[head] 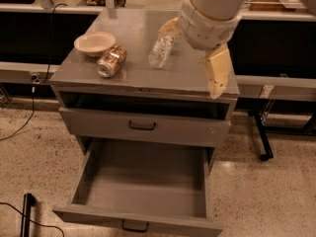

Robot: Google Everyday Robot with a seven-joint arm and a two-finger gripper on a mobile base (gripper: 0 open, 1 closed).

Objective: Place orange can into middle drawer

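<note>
The orange can [111, 61] lies on its side on the grey cabinet top [133, 28], at the front left, touching the cream bowl. The middle drawer [143, 179] is pulled wide open and its grey floor is bare. My gripper [195, 51] hangs above the right part of the cabinet top, to the right of the can. Its cream fingers [217, 73] are spread apart and hold nothing. The can is about a third of the cabinet's width to its left.
A cream bowl [95, 43] stands behind the can. A clear crinkled plastic bottle [160, 51] lies mid-top, just left of my gripper. The upper drawer front [143, 125] is slightly ajar. A black cable and post [27, 214] lie on the floor at left.
</note>
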